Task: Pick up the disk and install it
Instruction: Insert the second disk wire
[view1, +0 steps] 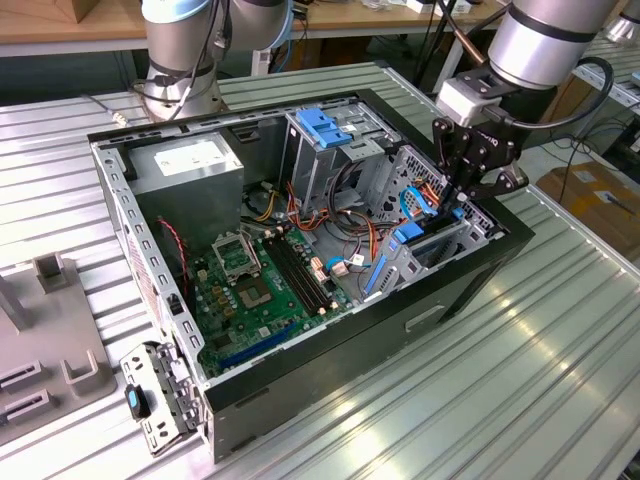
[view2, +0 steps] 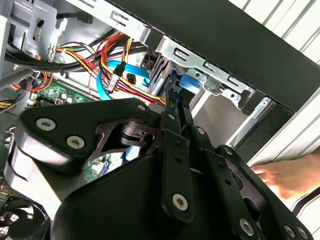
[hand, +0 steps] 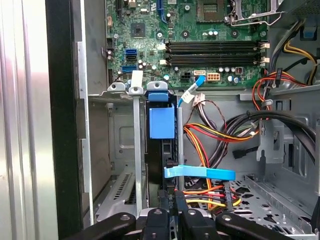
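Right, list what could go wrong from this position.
1. The gripper works among loose cables beside the drive bay; it could snag or pinch them.
2. The disk stands on edge in its bay slot; if slightly tilted, it may jam against the metal rails.
3. A person's hand rests near the case; sudden arm motion could hit it.

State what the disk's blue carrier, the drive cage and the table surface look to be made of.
Blue carrier: probably moulded plastic, uniform matte colour, rounded edges. Drive cage: seemingly bare sheet metal, dull silver with stamped holes and folded tabs. Table: likely ribbed aluminium, brushed grey sheen along parallel grooves.
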